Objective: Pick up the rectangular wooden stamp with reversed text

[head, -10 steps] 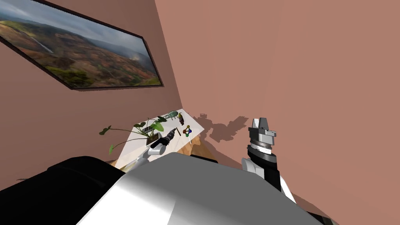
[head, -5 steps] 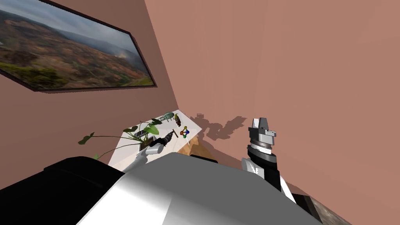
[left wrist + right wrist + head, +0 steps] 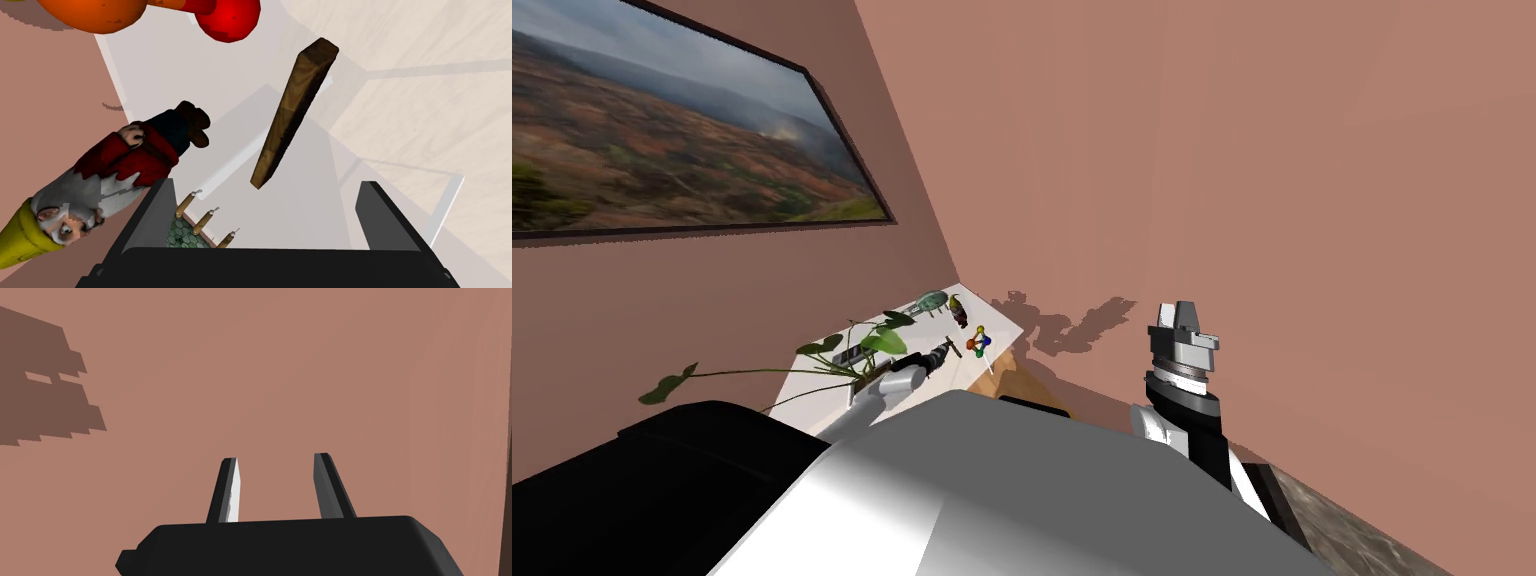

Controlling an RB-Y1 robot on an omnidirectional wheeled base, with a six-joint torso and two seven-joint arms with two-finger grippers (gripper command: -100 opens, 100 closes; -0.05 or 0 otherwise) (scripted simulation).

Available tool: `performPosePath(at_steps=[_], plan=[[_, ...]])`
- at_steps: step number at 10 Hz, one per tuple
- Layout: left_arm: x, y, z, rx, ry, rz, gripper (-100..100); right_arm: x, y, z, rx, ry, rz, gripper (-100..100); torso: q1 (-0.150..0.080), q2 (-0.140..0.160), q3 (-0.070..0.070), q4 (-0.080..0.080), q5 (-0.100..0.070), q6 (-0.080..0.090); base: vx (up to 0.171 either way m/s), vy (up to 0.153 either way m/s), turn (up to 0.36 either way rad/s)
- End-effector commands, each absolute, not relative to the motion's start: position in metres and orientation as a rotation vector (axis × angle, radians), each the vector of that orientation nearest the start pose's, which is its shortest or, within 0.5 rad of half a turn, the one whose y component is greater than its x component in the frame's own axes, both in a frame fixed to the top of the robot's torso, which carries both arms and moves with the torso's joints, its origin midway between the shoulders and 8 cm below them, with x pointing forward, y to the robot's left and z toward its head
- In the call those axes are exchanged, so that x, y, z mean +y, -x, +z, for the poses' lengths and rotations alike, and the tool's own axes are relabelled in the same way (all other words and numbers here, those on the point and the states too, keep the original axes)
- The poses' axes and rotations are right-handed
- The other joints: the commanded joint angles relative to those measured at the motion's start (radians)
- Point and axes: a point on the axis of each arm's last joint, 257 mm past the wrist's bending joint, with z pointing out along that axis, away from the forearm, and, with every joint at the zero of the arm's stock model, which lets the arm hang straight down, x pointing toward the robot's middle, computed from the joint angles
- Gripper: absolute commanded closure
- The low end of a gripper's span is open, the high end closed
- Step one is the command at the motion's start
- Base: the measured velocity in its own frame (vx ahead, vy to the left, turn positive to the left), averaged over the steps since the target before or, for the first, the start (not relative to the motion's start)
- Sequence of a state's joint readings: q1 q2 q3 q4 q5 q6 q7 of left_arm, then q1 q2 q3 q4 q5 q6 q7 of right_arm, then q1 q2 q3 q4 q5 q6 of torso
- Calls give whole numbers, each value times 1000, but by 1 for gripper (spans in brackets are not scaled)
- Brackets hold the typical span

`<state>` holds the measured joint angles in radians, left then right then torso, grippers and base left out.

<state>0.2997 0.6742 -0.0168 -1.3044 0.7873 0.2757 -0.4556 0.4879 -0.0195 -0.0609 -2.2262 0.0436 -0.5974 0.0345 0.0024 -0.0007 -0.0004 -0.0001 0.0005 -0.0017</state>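
Wooden stamp [image 3: 292,112] ahead of wide-open left end effector [image 3: 266,184], gnome [image 3: 115,170] close alongside.

The head camera, rolled, looks steeply down from well back at the white desk [image 3: 999,321] in the corner. The left wrist camera sits close over that same desk, looking along the left claw [image 3: 266,184]; the right wrist camera faces the brown wall [image 3: 300,363] beside the desk.

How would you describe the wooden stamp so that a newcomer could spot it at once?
Find the white table in the corner, below the landscape picture. On it, beside the red-coated gnome, is the stamp: a thin brown slab, plain wood where its neighbours are brightly coloured.
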Motion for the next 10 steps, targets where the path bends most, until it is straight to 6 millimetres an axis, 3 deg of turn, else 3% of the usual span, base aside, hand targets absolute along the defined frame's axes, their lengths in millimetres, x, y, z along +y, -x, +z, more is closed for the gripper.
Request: performPosePath(at_steps=[1, 7, 10], plan=[[532, -314, -468, 1850, 1602, -376, -100, -289, -336, 23, 622, -550, 1201, 0, 0, 0, 0, 0, 0, 0, -2, 18, -225], [568, -267, -495, 1970, 1745, -224, -100, -289, -336, 23, 622, -550, 1201, 0, 0, 0, 0, 0, 0, 1, -7, 29, -236], [577, -246, -504, 2003, 1811, -177, -100, -289, -336, 23, 622, -550, 1201, 0, 1, 0, 0, 0, 0, 1, -10, 31, -132]])
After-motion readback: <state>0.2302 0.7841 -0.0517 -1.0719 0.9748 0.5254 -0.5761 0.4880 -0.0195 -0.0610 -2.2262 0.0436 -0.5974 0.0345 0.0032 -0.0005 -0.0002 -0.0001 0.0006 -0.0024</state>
